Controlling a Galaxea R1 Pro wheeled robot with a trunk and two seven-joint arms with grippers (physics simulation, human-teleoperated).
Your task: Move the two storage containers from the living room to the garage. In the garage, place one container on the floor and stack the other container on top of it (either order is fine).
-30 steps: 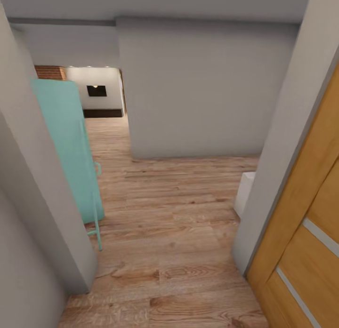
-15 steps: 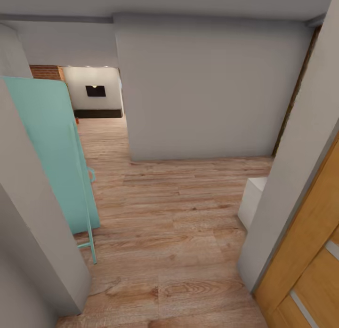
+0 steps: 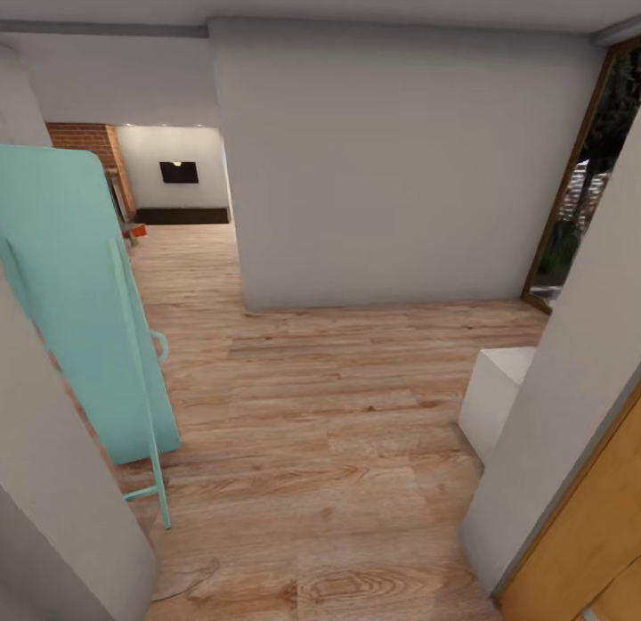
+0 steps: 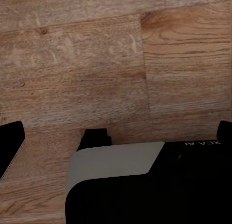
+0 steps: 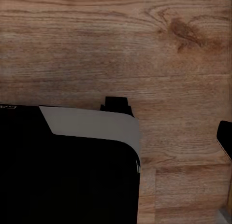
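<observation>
No arm shows in the head view. Far down the passage, by the red brick wall (image 3: pixel 85 138), a small orange-red patch (image 3: pixel 139 232) sits on a low table; it is too small to tell whether it is a storage container. Both wrist views look down on light wood-plank floor (image 3: pixel 329 425). My left gripper (image 4: pixel 117 137) is open, with black fingertips (image 4: pixel 10 146) at both edges and nothing between them. Of my right gripper (image 5: pixel 116 132), one fingertip (image 5: pixel 225 137) shows far out at the edge; the other is lost against my dark body. It holds nothing.
I am in a doorway. A turquoise panel on a thin frame (image 3: pixel 80 309) leans at the left. A grey wall block (image 3: pixel 401 167) stands ahead, a white box (image 3: pixel 499 398) at the right, a wooden door (image 3: pixel 588 550) at the lower right, and a glass door (image 3: pixel 588 184) at the far right.
The camera has advanced through the doorway: the wooden door has slid off to the lower right, the glass door has come into view, and the living room end shows more.
</observation>
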